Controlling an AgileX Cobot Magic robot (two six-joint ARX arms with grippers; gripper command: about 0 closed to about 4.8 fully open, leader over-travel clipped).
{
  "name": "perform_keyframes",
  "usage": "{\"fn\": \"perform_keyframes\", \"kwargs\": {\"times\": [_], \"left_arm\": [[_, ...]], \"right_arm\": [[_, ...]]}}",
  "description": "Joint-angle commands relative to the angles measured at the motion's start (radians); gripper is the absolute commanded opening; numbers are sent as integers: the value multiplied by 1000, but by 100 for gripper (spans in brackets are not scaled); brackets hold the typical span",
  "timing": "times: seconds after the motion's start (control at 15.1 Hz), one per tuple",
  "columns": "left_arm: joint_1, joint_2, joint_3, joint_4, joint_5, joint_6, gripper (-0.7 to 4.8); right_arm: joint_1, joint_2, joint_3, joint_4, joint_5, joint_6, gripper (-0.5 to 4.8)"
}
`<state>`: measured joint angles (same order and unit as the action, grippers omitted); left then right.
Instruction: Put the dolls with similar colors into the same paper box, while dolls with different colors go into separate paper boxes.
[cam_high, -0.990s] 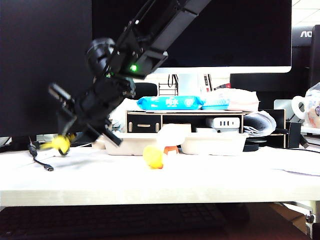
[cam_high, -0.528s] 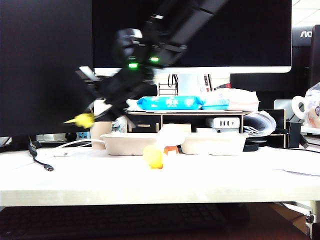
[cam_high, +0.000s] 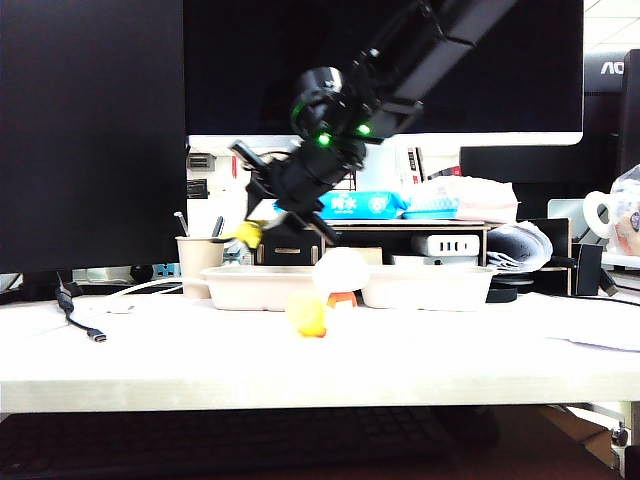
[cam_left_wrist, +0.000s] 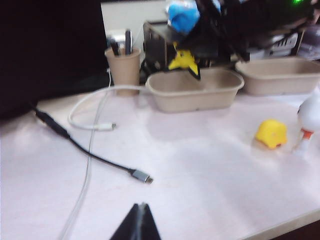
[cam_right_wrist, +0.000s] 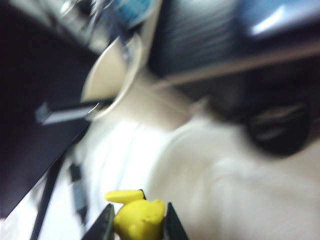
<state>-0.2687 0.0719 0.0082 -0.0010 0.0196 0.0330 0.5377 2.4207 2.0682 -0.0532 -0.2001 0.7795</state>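
right gripper (cam_right_wrist: 136, 225): clamped on flat yellow doll (cam_right_wrist: 137, 215), above left paper box (cam_high: 262, 288), table's back edge. left gripper (cam_left_wrist: 141, 225): fingers together.

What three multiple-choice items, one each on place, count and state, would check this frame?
1. Where is the flat yellow doll?
A. in the air above the left paper box
B. on the table by the cable
C. inside the right paper box

2. How many dolls stand on the table?
A. none
B. two
C. three

3. The right gripper is:
A. open and empty
B. shut on the flat yellow doll
C. out of view

Key: 1 A, it hangs over that box's rim; 2 B, the yellow-orange doll and white doll; 3 B, fingers flank the doll.
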Motion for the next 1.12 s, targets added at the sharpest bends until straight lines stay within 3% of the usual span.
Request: {"fn": "perform_keyframes", "kwargs": {"times": [0.07, 0.33, 0.4, 0.59, 0.66, 0.79, 0.92, 0.99, 1.12], "left_arm": [[1, -27, 1, 8, 3, 4, -5], [0, -45, 1, 7, 3, 4, -5], [0, -45, 1, 6, 3, 4, -5], [0, -45, 1, 6, 3, 4, -5], [0, -45, 1, 6, 3, 4, -5], [0, -40, 1, 6, 3, 4, -5], [0, -18, 1, 6, 3, 4, -5], [0, 14, 1, 6, 3, 4, -5], [0, 79, 1, 6, 3, 4, -5]], "right_arm": [[-8, 21, 7, 71, 15, -5, 8], [-13, 31, 7, 96, 30, -6, 30], [-12, 31, 7, 95, 38, -6, 101], [-13, 31, 7, 103, 42, -6, 133], [-13, 31, 7, 115, 42, -5, 165], [-14, 31, 11, 111, 0, -2, 143], [-26, 27, 14, 68, -122, -3, 99], [-35, 16, 14, 15, -200, -29, 89], [-41, -29, 14, -150, -202, -171, 89]]}}
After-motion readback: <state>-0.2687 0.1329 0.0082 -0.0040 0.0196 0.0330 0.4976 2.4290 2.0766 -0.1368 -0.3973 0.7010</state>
